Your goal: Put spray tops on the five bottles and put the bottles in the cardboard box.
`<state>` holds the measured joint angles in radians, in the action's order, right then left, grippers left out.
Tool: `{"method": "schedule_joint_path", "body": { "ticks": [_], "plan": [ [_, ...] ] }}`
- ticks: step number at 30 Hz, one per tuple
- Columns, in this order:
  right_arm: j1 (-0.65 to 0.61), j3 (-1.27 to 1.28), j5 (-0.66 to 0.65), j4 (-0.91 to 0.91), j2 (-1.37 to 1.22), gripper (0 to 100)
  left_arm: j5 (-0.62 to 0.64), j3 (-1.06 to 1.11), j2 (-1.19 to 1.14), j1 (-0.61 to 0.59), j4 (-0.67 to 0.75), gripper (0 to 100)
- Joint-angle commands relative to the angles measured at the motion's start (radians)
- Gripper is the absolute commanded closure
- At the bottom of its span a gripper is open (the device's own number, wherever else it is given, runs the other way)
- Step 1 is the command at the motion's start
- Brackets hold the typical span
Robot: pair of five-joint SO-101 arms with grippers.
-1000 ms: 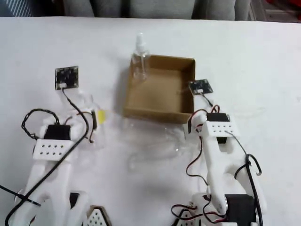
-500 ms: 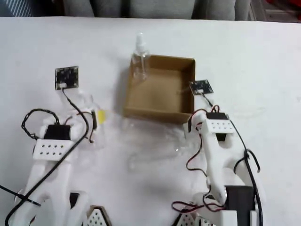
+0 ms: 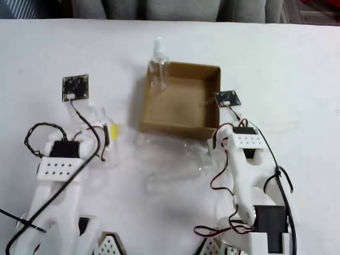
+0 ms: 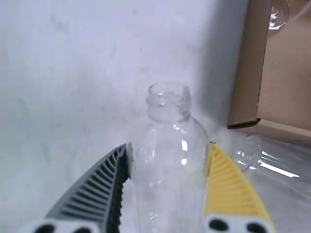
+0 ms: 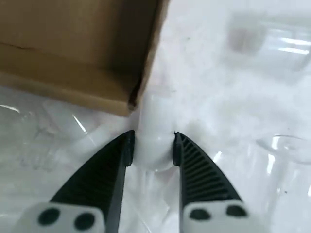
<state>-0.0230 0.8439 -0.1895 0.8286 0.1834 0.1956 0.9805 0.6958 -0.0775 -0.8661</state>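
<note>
My left gripper point(image 4: 168, 150) is shut on a clear bottle point(image 4: 167, 145) with an uncapped neck, held upright left of the cardboard box point(image 3: 180, 101). Its grey and yellow fingers point(image 4: 228, 189) press the bottle's sides. My right gripper point(image 5: 153, 137) is at the box's front right corner point(image 5: 136, 97), shut on a white spray top point(image 5: 154, 143). A capped bottle point(image 3: 158, 66) stands in the box's back left corner. Clear uncapped bottles point(image 3: 170, 159) lie on the table in front of the box.
The white table point(image 3: 287, 69) stretches open to the right and behind the box. More clear bottles point(image 5: 282, 165) lie close around my right gripper. Loose cables point(image 3: 37, 135) hang beside both arms.
The right arm has shifted slightly, its wrist edging toward the box corner. The left arm and its bottle have stayed still.
</note>
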Motion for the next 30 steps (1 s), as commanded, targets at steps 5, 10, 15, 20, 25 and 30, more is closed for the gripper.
{"method": "schedule_joint_path", "body": {
  "ticks": [5, 10, 15, 20, 25, 30],
  "plan": [
    [0.054, -0.126, -0.002, 0.15, 0.077, 98.3, 0.0, -0.006, 0.039, 0.024, 0.025, 98],
    [0.101, -0.233, -0.003, 0.395, 0.268, 98.3, 0.002, -0.041, 0.079, 0.105, 0.008, 98],
    [0.11, -0.241, -0.037, 0.567, 0.51, 98.3, 0.002, -0.078, 0.302, 0.183, -0.107, 98],
    [0.148, -0.109, -0.074, 0.521, 0.719, 98.3, 0.002, 0.002, 0.582, 0.305, -0.133, 98],
    [0.154, -0.095, -0.256, 0.49, 0.858, 98.3, 0.002, 0.081, 0.829, 0.374, -0.132, 98],
    [0.114, -0.143, -0.436, 0.486, 0.964, 98.3, 0.002, 0.089, 1.009, 0.45, -0.098, 98]
  ]
}}
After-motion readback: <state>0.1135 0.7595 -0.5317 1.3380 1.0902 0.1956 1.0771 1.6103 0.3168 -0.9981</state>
